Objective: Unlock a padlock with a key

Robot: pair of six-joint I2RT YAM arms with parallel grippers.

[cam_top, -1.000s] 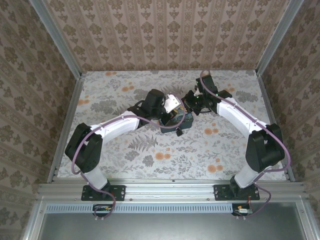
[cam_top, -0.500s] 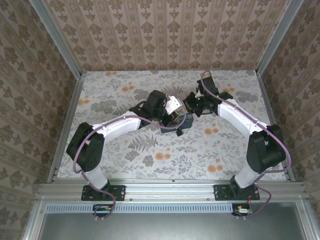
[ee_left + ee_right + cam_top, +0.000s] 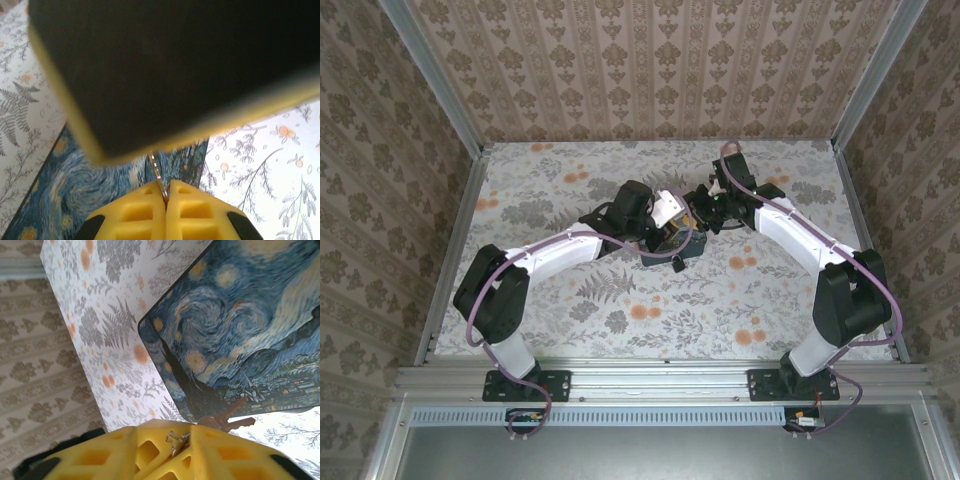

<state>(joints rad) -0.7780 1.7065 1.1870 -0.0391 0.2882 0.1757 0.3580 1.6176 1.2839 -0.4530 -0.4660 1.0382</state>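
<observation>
1. The left jaws are pressed together. Their yellow fingers point(image 3: 135, 215) meet tip to tip and pinch a thin notched metal strip point(image 3: 156, 172), which looks like a key blade seen edge-on.
2. The strip runs up from the tips and vanishes under a big dark block with a yellow rim point(image 3: 175, 65). The block is so close to the lens and so blurred that I cannot tell whether it is the padlock.
3. The right jaws stand slightly parted, with yellow fingers point(image 3: 235, 455) on either side of a small silvery metal piece point(image 3: 176, 438). I cannot tell whether they actually pinch it.
4. Just beyond those tips, bronze-coloured keys point(image 3: 226, 419) are up in the air in front of the edge of a Starry Night box point(image 3: 240, 315), with one end seen against the floral worktop point(image 3: 115, 340). Their other ends are hidden behind the fingers.
5. From above, both jaws meet over the far part of the box. A pale object point(image 3: 668, 208) sits between them, too small to make out. The arms cover most of the box there.
6. Papered walls point(image 3: 650, 70) close in the back and both sides, with metal rails point(image 3: 455, 240) along the worktop's edges. The right arm's wrist is near the back wall. Bare worktop lies open to the left, the right and the near side of the box.
</observation>
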